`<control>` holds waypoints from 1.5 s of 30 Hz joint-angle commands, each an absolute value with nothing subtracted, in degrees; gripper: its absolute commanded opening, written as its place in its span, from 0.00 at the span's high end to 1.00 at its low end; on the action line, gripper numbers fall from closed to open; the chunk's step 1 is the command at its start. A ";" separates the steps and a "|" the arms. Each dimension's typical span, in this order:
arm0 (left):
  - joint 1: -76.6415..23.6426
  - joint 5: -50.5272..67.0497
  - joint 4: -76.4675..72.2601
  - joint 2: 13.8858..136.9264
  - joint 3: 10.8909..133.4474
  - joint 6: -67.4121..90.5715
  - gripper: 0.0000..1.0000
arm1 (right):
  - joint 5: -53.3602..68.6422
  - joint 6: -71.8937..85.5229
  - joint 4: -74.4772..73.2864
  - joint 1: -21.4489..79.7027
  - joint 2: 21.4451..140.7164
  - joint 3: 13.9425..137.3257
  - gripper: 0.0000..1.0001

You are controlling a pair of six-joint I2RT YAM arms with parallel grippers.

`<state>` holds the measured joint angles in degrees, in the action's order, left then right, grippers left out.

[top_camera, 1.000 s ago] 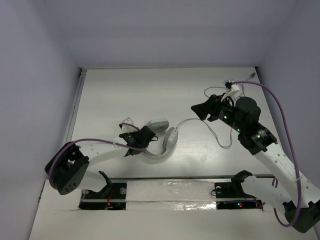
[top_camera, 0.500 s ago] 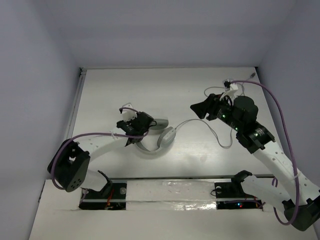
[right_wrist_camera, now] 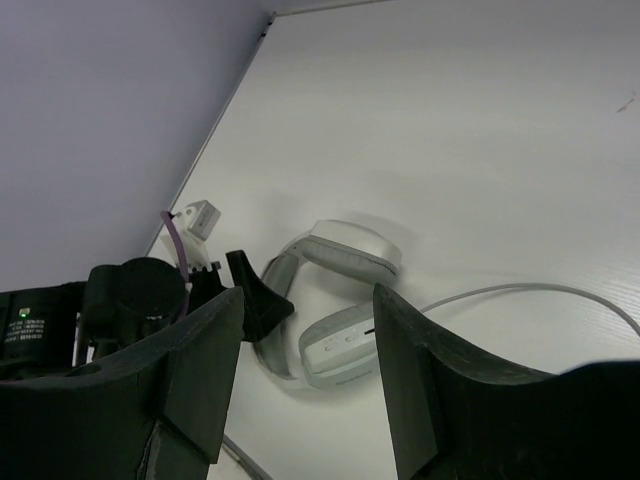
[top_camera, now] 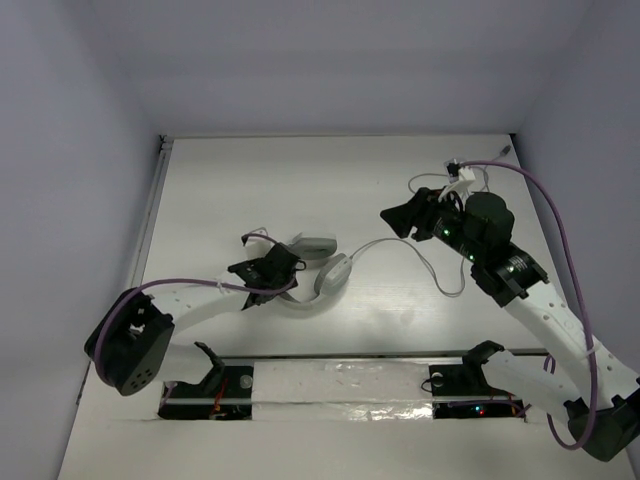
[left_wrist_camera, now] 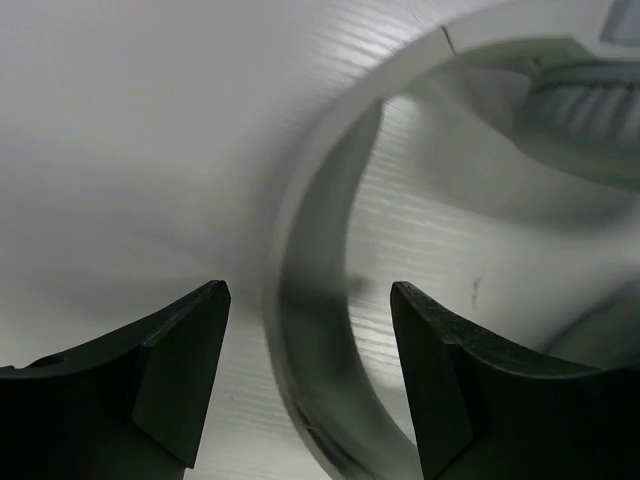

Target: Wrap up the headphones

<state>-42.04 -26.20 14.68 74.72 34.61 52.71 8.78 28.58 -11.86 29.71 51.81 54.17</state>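
Lower middle of the top view, my left gripper [top_camera: 268, 272] hangs over the headband [left_wrist_camera: 310, 330], jaws apart either side of it and not clamped, I'd guess lined up for a grab. One pair of headphones [top_camera: 318, 272] lies mid-frame on the table [top_camera: 230, 180], with two ear cups and one cord [top_camera: 425, 262] trailing right. Further back my right gripper [top_camera: 395, 218] gapes empty near that cord, so two grippers, neither holding anything.

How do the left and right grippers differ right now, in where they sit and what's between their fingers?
The left gripper straddles the headband of the headphones, with the band between its fingers but not clamped. The right gripper has nothing between its fingers. The left gripper sits low over the headphones, while the right gripper hangs off to the side, near the cord. Both are open.
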 commanded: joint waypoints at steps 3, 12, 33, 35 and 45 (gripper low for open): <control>-45.53 -22.41 12.04 78.31 34.45 55.98 0.42 | 8.61 29.27 -8.35 30.59 51.86 53.79 0.40; -45.53 -24.52 9.50 83.93 34.54 54.94 0.72 | 7.29 28.92 -8.97 30.59 50.54 53.00 0.40; -26.65 -10.59 24.87 61.70 69.24 21.19 1.00 | 13.88 21.19 9.75 30.59 54.23 42.81 0.15; -23.04 -7.22 25.83 62.05 71.53 18.29 1.00 | 14.50 19.79 9.84 30.59 54.49 42.54 0.10; -18.28 7.46 27.95 60.38 76.81 16.17 1.00 | 11.58 17.14 8.78 30.59 62.03 44.21 0.08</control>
